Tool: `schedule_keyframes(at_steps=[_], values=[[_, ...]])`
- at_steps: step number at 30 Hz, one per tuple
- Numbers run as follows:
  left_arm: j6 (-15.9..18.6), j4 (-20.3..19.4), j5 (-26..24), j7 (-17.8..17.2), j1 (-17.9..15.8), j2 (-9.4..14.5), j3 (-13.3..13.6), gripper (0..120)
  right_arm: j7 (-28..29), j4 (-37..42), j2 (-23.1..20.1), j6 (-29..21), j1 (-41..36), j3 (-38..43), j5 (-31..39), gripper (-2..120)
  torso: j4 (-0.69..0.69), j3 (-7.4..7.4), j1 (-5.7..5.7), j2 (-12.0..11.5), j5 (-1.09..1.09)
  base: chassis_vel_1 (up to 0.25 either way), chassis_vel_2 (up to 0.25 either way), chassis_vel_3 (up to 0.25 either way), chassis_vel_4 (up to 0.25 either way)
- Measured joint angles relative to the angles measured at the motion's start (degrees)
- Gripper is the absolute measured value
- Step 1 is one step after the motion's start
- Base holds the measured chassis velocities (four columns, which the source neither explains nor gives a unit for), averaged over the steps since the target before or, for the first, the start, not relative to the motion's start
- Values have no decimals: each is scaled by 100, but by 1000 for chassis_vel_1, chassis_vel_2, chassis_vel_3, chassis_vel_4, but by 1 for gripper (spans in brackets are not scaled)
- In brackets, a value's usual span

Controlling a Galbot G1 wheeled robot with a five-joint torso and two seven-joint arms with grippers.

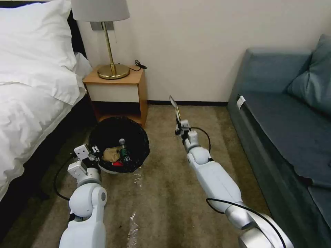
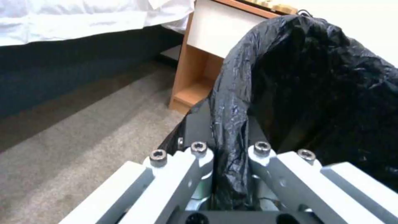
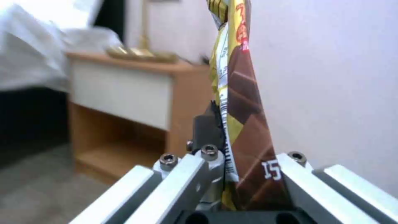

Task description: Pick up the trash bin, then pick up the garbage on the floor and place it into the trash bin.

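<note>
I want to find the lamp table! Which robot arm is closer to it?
Left. The left tool grips the trash bin rim, just in front of the nightstand. The right tool holds the snack wrapper up farther to the side, over the carpet.

The head camera looks forward and down from above both arms at the carpet (image 1: 165, 193), toward the wall. Each wrist camera sits just behind its own fingers, facing along them, very close. All three share the nightstand (image 1: 117, 90) (image 2: 207, 59) (image 3: 124, 93).
</note>
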Motion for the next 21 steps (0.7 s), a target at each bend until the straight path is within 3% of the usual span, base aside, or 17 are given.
schedule_keyframes(at_steps=[2, 9, 21], values=[[0, 32, -6, 4, -16, -2, 22, 4, 140, 624, -75, -169, -54, -310, 160, 0, -1, 0, 0, 0, 0, 0, 0, 0, 0], [-8, 87, -24, 26, -27, 19, 11, 4, 506, 1700, -262, -452, -119, -1220, 543, 0, 0, 0, 0, 0, -1, 0, 0, 0, 0], [47, 47, -78, -43, -65, -25, 114, 4, 853, 2061, -397, -639, -176, -2168, 909, 0, 0, 0, 0, 0, 0, 0, 0, 0, 0]])
